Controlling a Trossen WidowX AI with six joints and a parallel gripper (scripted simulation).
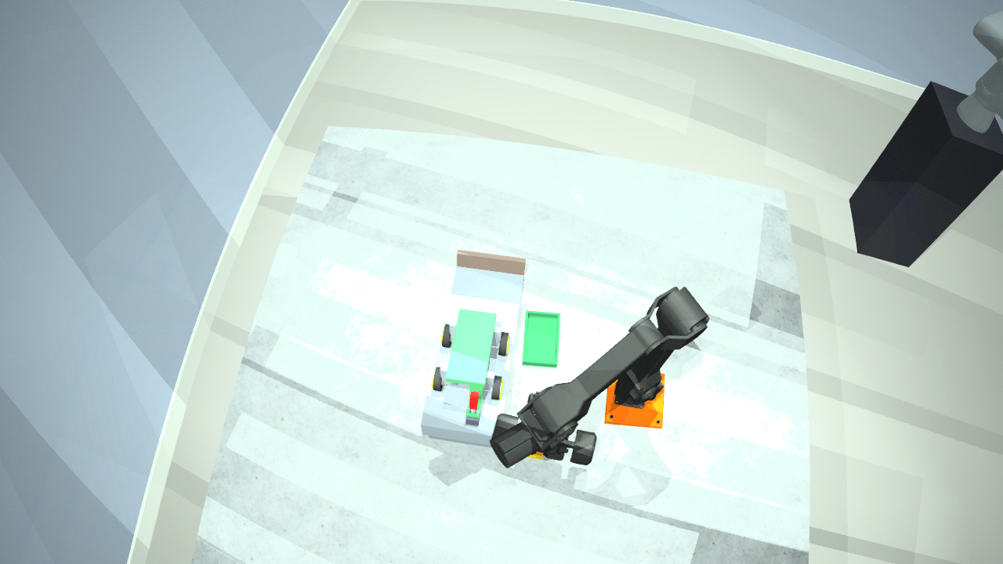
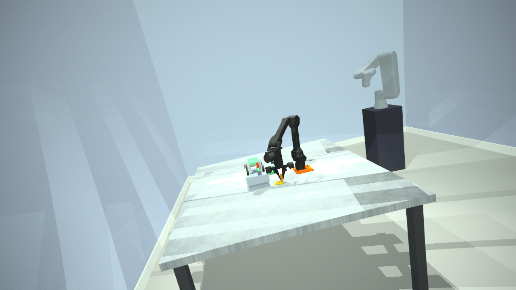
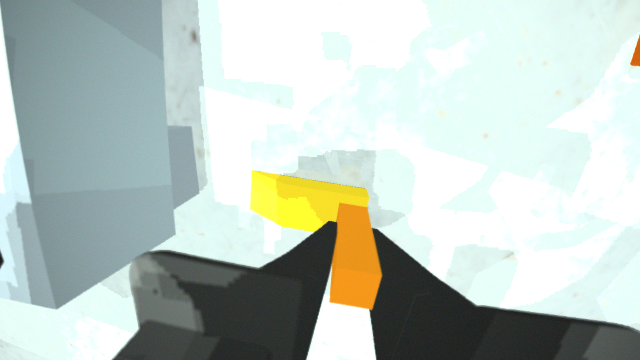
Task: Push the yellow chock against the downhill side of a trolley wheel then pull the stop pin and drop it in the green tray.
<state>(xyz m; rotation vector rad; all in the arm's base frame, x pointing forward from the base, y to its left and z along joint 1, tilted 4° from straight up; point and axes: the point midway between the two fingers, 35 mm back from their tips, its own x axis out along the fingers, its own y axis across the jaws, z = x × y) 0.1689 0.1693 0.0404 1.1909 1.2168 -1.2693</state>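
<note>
The chock [image 1: 536, 456] [image 2: 278, 183] [image 3: 300, 200] is on the table beside the ramp's uphill end, its orange handle upright. My gripper [image 2: 281, 178] [image 3: 350, 233] is shut on that handle, one finger on each side. In the top view the arm hides most of both. The green-topped trolley [image 1: 471, 347] [image 2: 252, 160] stands on the grey ramp [image 1: 455, 424] [image 2: 256, 180] [image 3: 95, 125]. The red-headed stop pin [image 1: 474, 400] [image 2: 257, 165] is in place at the trolley's uphill end. The green tray [image 1: 541, 364] lies beside the ramp and holds nothing that I can see. The chock's black base underside is not visible.
A brown board [image 1: 490, 262] stands across the ramp's downhill end. My arm's orange base plate [image 1: 635, 415] [image 2: 305, 169] [image 3: 636, 56] is right of the ramp, beyond the tray. A second arm [image 2: 389, 75] on a dark pedestal [image 1: 904, 189] [image 2: 383, 138] stands off the table.
</note>
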